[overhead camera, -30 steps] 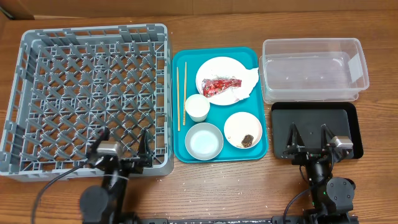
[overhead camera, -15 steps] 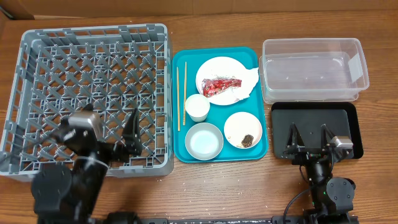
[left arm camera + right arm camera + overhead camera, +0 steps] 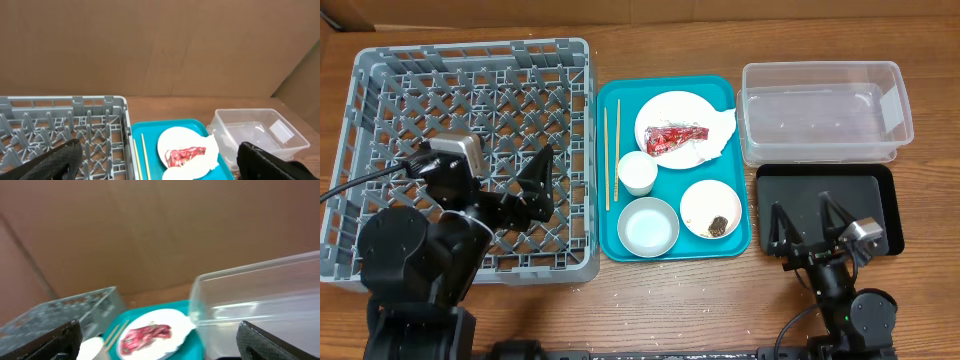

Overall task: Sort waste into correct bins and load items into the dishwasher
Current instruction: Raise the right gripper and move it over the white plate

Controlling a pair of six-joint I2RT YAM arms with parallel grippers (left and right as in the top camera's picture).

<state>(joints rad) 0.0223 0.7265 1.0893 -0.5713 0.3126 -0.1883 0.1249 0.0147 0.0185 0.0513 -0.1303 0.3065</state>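
Note:
The grey dish rack fills the left. The teal tray carries a plate with a red wrapper on a white napkin, a white cup, an empty bowl, a bowl holding a brown lump, and chopsticks. The clear tub and black tray lie to the right. My left gripper is open and empty above the rack's middle. My right gripper is open and empty over the black tray's front edge. Rice grains are too small to tell.
The left wrist view shows the rack, chopsticks, wrapper and tub ahead. The right wrist view, blurred, shows the wrapper and the tub. A brown cardboard wall stands behind the table.
My left arm has risen and moved from over the rack's front part to over its middle. My right gripper has shifted slightly and tilted. The objects have not moved.

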